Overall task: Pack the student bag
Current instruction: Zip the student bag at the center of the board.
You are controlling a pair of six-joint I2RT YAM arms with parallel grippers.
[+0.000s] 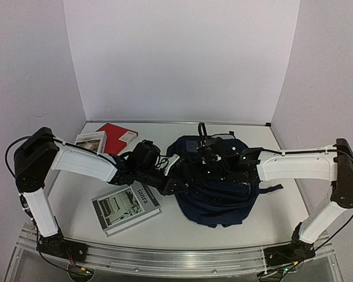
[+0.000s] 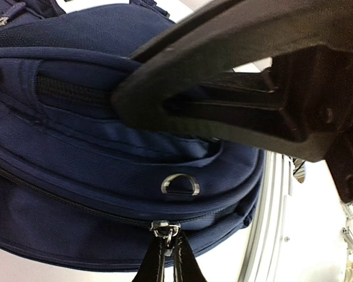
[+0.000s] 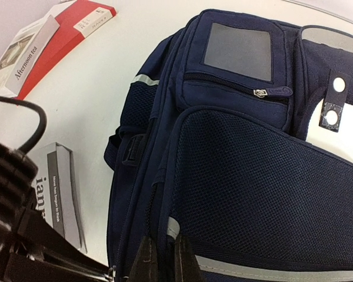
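Left hand [image 2: 166, 254] is closed on the small silver metal zipper pull [image 2: 165, 229] of the large navy blue fabric backpack [image 1: 217, 208] lying mid-way across the white desk [image 1: 182, 229], with the right hand [image 3: 163, 252] closed at its fabric nearby; the pull is best drawn along the zip track, with the fabric held taut.

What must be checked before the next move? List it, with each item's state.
1. Left gripper shut on zipper pull: ok.
2. Right gripper shut at the backpack edge, holding fabric: cannot tell.
3. Opening in backpack for books: not ok, none shows.
4. Grey book lying free beside backpack: ok.
5. Red book and Afternoon tea book packed: not ok, both outside.
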